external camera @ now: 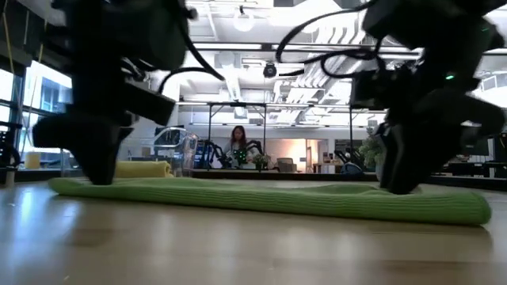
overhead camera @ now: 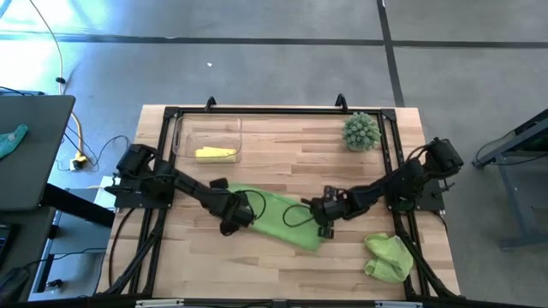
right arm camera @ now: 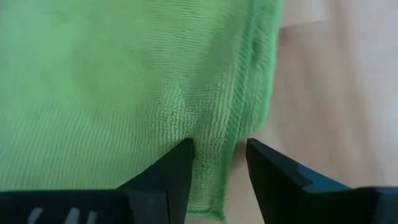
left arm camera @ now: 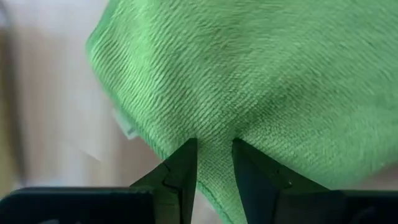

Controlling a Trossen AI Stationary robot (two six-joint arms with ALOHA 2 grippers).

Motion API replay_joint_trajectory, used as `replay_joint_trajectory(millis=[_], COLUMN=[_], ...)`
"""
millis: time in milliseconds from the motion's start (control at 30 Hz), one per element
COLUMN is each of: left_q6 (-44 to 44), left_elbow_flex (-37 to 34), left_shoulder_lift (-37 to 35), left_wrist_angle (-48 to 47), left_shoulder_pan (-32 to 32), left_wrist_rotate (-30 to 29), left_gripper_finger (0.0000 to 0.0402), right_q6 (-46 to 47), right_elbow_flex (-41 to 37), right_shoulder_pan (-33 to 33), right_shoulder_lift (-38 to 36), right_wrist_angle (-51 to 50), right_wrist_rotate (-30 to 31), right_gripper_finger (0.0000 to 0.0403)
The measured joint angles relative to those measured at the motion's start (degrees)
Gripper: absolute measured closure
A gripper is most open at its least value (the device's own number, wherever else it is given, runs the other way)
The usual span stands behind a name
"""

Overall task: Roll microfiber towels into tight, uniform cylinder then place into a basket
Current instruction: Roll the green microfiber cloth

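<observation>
Green towel (overhead camera: pixel 278 216) lies flat mid-worktop (overhead camera: pixel 257 265), both grippers down on it. Left gripper (left arm camera: pixel 214 165) pinches one edge, jaws narrow with cloth between them. Right gripper (right arm camera: pixel 219 165) straddles the opposite hem, jaws part open around that edge (cloth flat between). A yellow towel (overhead camera: pixel 215 154) sits rolled in the basket (overhead camera: pixel 184 128); another green towel (overhead camera: pixel 387 257) lies crumpled near the right corner.

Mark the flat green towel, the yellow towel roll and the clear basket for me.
flat green towel (overhead camera: pixel 276 214): high view, middle of the cloth.
yellow towel roll (overhead camera: pixel 215 154): high view, middle of the roll.
clear basket (overhead camera: pixel 208 124): high view, far rim.
</observation>
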Motion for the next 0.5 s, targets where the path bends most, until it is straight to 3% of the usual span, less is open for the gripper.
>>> replay_joint_trajectory(millis=[167,300,400,500], left_q6=[8.8,17.5,22.9,26.3], left_elbow_flex=[0.0,0.0,0.2,2.4], left_shoulder_lift=[0.1,0.1,0.1,0.1], left_wrist_angle=[1.8,7.9,12.2,10.4], left_shoulder_pan=[5.9,10.1,11.9,12.6], left_wrist_rotate=[-5.7,-6.3,-6.3,-8.1], left_gripper_finger=[0.0310,0.0310,0.0310,0.0310], right_q6=[2.4,1.9,0.8,0.8], right_elbow_flex=[0.0,0.0,0.0,1.1], right_shoulder_pan=[4.5,6.5,6.9,6.8], right_shoulder_lift=[0.1,0.1,0.1,0.1], right_wrist_angle=[7.3,12.4,13.6,11.1], right_wrist_rotate=[-0.1,2.2,2.9,2.6], right_gripper_finger=[0.0259,0.0259,0.0259,0.0259])
